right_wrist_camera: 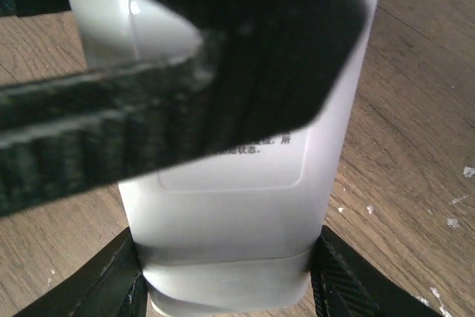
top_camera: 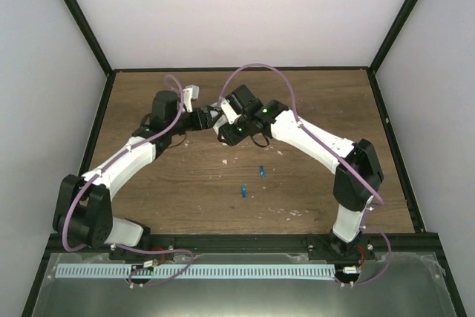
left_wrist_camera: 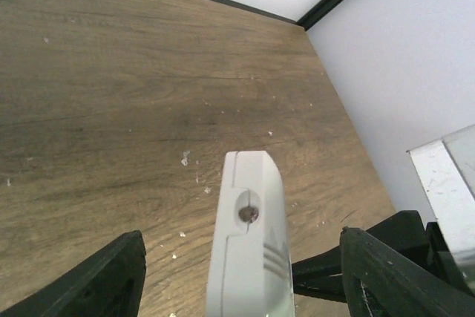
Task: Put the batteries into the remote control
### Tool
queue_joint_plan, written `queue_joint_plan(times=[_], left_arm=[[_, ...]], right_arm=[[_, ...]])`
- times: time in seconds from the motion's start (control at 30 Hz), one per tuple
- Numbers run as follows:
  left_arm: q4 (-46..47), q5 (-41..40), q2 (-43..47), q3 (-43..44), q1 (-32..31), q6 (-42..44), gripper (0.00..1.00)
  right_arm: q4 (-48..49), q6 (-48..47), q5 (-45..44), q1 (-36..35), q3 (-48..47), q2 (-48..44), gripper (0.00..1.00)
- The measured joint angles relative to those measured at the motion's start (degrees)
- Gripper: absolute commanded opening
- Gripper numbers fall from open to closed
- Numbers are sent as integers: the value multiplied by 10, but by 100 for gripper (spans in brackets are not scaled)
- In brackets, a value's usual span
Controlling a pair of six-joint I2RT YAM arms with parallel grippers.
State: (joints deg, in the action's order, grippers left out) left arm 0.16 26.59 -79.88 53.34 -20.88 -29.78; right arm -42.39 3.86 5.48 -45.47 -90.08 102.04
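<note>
The white remote control [right_wrist_camera: 245, 206] is off the table at mid-back, where both arms meet. My right gripper [right_wrist_camera: 226, 276] is shut on its lower end, with a finger against each side edge. My left gripper [left_wrist_camera: 249, 280] is open, its fingers [left_wrist_camera: 111, 280] spread wide on either side of the remote's end [left_wrist_camera: 249, 235] without touching it. One dark left finger [right_wrist_camera: 223, 57] lies blurred across the remote's printed back. In the top view both grippers [top_camera: 217, 121] cover the remote. Two blue batteries [top_camera: 262, 171] [top_camera: 243, 191] lie on the wood nearer the arm bases.
The wooden table [top_camera: 185, 183] has white crumbs scattered on it [top_camera: 295, 213]. White walls with black frame posts [top_camera: 82, 20] close in the back and sides. A metal shelf with a white slotted strip [top_camera: 223, 271] runs along the near edge.
</note>
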Motion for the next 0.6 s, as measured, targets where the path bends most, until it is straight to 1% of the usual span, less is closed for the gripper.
queue_joint_plan(times=[0.13, 0.37, 0.6], left_arm=[[7, 14, -3, 0, 0, -2, 62], [8, 23, -4, 0, 0, -2, 52], [8, 31, -4, 0, 0, -2, 44]], right_arm=[[-1, -2, 0, -4, -2, 0, 41], [-17, -7, -10, -5, -2, 1, 41], [-28, -21, -28, -5, -2, 2, 41]])
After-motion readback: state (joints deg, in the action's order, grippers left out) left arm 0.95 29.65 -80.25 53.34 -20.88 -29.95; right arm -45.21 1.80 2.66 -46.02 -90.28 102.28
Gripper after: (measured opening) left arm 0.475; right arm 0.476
